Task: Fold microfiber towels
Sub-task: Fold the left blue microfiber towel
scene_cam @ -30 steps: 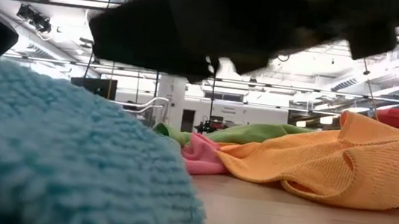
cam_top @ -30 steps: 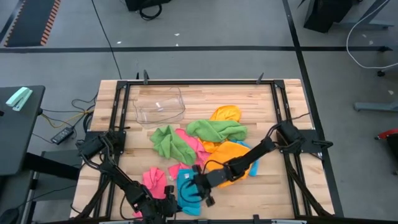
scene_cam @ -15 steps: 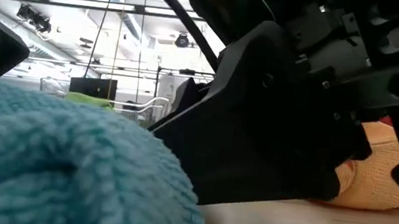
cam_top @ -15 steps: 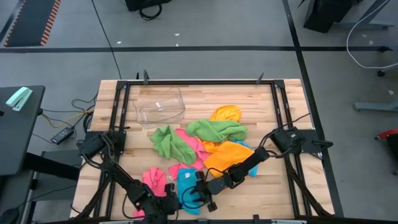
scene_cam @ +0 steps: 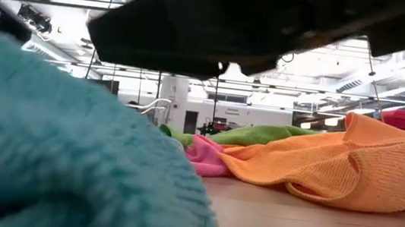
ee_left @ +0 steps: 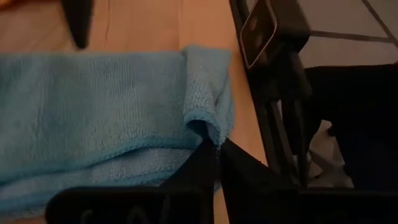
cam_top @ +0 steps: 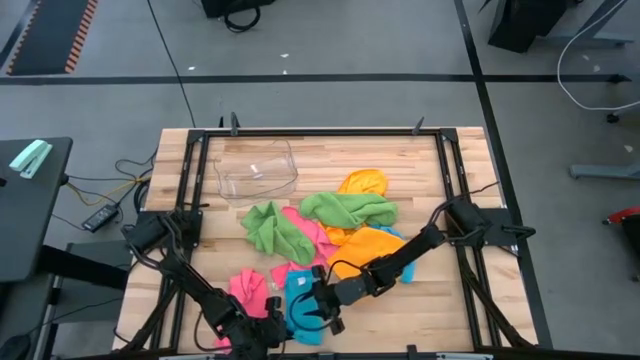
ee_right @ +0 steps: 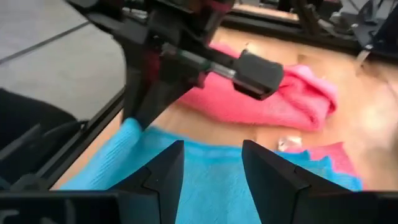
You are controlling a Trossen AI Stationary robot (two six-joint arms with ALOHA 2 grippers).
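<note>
A sky blue towel (cam_top: 298, 300) lies near the table's front edge. My left gripper (cam_top: 278, 322) is at its near left side, shut on a bunched bit of its edge (ee_left: 208, 127). My right gripper (cam_top: 322, 308) hovers over the towel's right part. Its fingers (ee_right: 168, 168) are open, with blue cloth (ee_right: 205, 180) showing below the gap. In the low view the towel (scene_cam: 68, 152) fills the left foreground, and the right gripper is the dark mass above it, clear of the tabletop. Pink (cam_top: 250, 287), orange (cam_top: 370, 250) and green (cam_top: 345, 208) towels lie in a loose heap behind. My left gripper pinches a raised corner fold of the blue towel's hem (ee_left: 211, 134) between its two fingers. It comes slanting down from the table's left. The pinched bit stands up a little, and the rest of the towel (ee_left: 93, 106) lies slack on the table.
A clear plastic tub (cam_top: 257, 170) stands at the far left of the table. A second green towel (cam_top: 270, 228) lies left of the heap. The black frame rail (ee_left: 273, 93) runs along the table's edge right beside the blue towel. There is bare wood at the near right (cam_top: 420, 310).
My right gripper dipped down toward the table's near edge, close in front of the low camera. It has since risen back over the blue towel, with the gap between its fingers unchanged. The blue towel's near part now bulks a little higher.
</note>
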